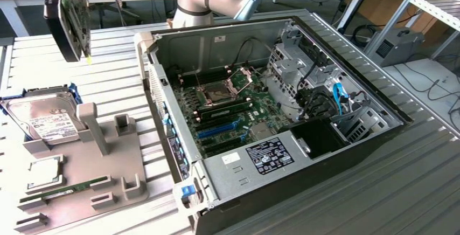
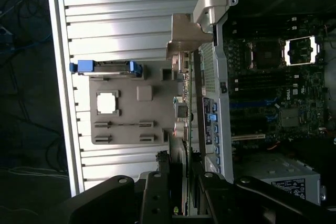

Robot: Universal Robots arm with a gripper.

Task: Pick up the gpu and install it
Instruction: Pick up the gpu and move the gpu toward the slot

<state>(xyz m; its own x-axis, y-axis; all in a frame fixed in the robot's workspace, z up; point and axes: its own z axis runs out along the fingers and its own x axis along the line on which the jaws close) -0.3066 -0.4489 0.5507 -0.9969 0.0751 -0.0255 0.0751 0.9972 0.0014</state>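
Over slatted counter (image 1: 115, 73), holding gpu (image 1: 68, 14) aloft beside open case (image 1: 287, 202) with end effector (image 2: 184, 182) clamped on card's edge; probably best keeping it upright and clearing case wall while carrying across.

On the table (image 1: 388, 192), the computer case (image 1: 287, 197) sits at the centre and right of the exterior view, the holder (image 1: 93, 167) lies at lower left beside it, carrying the hard drive (image 1: 44, 121) at its upper end, the processor (image 1: 44, 171) below that and the RAM stick (image 1: 64, 188) lowest, while the gpu (image 1: 68, 14) hangs at upper left.
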